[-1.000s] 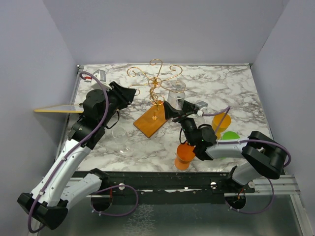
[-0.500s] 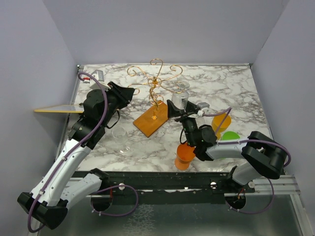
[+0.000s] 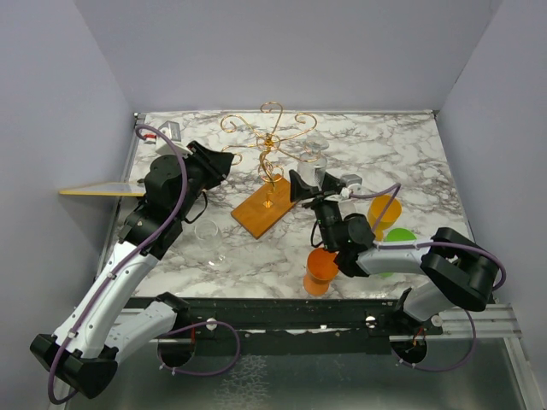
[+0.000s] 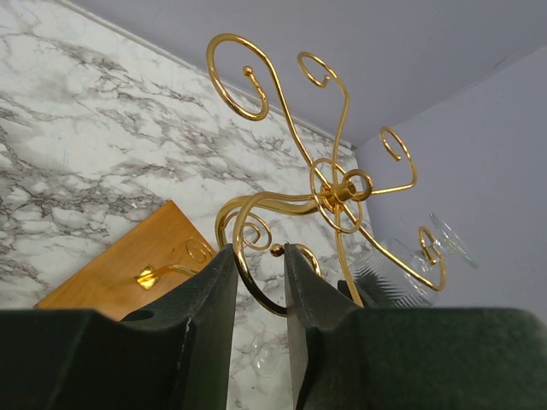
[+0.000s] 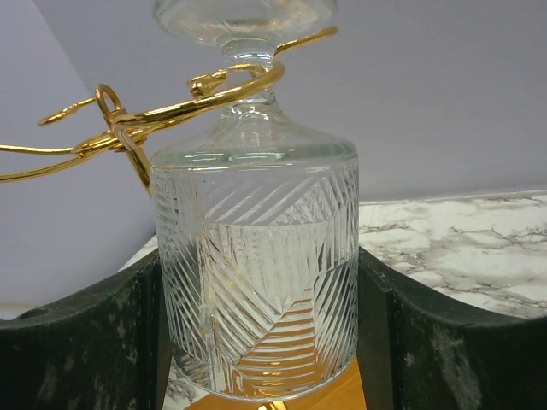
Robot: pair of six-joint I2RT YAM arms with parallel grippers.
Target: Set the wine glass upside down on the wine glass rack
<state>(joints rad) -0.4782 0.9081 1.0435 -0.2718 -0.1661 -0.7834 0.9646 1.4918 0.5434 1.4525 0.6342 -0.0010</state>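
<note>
The wine glass rack (image 3: pixel 270 143) is gold wire scrolls on a post, on an orange-brown wooden base (image 3: pixel 263 212). My right gripper (image 3: pixel 313 186) is shut on the ribbed bowl of the wine glass (image 3: pixel 319 161), which is upside down. In the right wrist view the glass (image 5: pixel 256 196) fills my gripper (image 5: pixel 258 256), its stem sits inside a gold scroll arm (image 5: pixel 171 109), and its foot is above the wire. My left gripper (image 3: pixel 226 162) is on the rack's left side. In the left wrist view its gripper (image 4: pixel 261 256) is slightly open around a lower scroll of the rack (image 4: pixel 338 188).
An orange cup (image 3: pixel 320 272), a yellow cup (image 3: pixel 384 212) and a green cup (image 3: pixel 398 236) stand at the front right around my right arm. Clear glasses (image 3: pixel 209 232) lie left of the rack's base. A yellow board (image 3: pixel 98 190) juts from the left edge.
My right gripper has carried the glass a little to the right, bringing its stem into the rack's right scroll arm. The left arm has stayed on the rack.
</note>
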